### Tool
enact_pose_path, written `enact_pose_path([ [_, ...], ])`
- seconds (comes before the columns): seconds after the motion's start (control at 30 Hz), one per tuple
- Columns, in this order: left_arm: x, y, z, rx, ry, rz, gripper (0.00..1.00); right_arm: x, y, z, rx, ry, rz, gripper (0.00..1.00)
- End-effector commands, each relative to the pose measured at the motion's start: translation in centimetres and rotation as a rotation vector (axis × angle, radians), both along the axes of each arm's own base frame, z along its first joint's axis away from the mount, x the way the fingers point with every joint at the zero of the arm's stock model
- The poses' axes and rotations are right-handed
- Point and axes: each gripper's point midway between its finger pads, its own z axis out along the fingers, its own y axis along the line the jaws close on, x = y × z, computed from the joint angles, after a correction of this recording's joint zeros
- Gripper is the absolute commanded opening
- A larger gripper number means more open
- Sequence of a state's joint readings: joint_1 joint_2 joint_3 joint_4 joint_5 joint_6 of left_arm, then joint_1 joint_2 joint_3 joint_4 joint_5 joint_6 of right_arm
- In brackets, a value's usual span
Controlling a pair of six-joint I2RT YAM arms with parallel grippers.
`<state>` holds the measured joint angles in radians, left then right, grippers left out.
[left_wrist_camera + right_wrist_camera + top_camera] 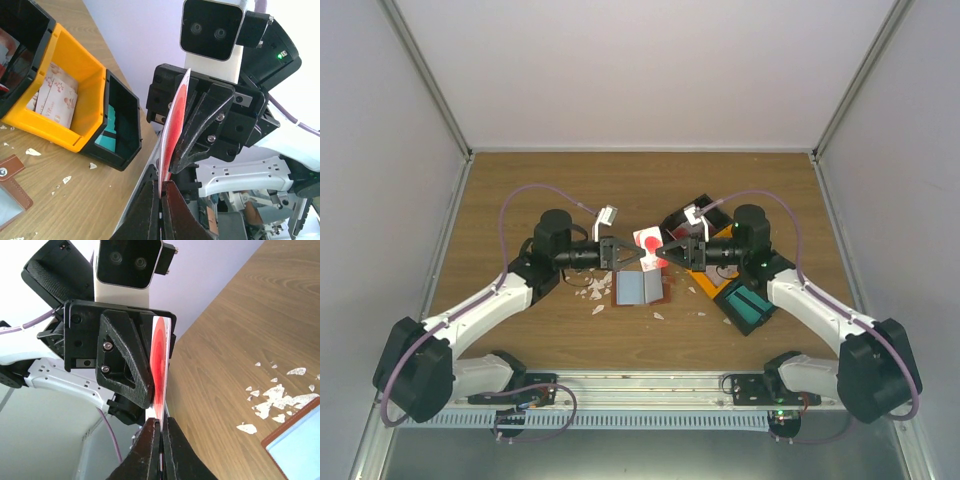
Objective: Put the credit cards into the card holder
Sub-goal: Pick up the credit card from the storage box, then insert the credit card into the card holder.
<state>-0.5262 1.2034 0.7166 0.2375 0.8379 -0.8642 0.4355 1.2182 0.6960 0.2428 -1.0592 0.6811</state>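
A red-and-white credit card [648,243] hangs in the air between my two grippers, above the table behind the card holder. My left gripper [638,254] is shut on one edge of it [172,135]. My right gripper [662,252] is shut on the opposite edge [161,365]. The card holder [638,288] lies open on the table just in front of them, its blue-grey inner faces up. Its brown corner shows in the left wrist view [11,192] and in the right wrist view [295,450]. Whitish-pink cards [57,100] and teal cards [111,127] lie in bins.
A yellow bin [75,60] stands between two black bins [125,145] [25,30] to the right of the card holder. White torn scraps [592,290] lie to the holder's left and around it [277,395]. White walls enclose the table.
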Motion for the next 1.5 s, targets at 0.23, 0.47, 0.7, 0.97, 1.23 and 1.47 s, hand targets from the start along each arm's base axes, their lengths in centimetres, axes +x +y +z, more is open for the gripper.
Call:
enact_pose_path([
  [0.23,3.3,3.1,-5.2,0.247,0.061,0.241,0.52,0.9,-0.2,-3.0,-0.080,0.085,-0.111,0.01],
  [0.47,2.5,6.3,-14.0,0.499,0.200,0.321,0.52,0.5,-0.6,-11.3,-0.265,0.295,-0.285,0.01],
  [0.7,2.0,5.9,-18.2,0.535,0.273,0.278,0.37,-0.3,0.5,-16.7,-0.349,0.412,-0.316,0.01],
  [0.97,2.2,6.0,-21.0,0.597,0.328,0.267,0.27,0.6,0.5,-19.0,-0.351,0.432,-0.379,0.00],
  [1.23,1.8,7.0,-22.9,0.670,0.383,0.288,0.27,1.0,0.9,-20.6,-0.341,0.467,-0.381,0.01],
  [1.47,1.5,6.8,-23.5,0.674,0.404,0.271,0.24,1.2,0.5,-22.0,-0.362,0.518,-0.423,0.01],
])
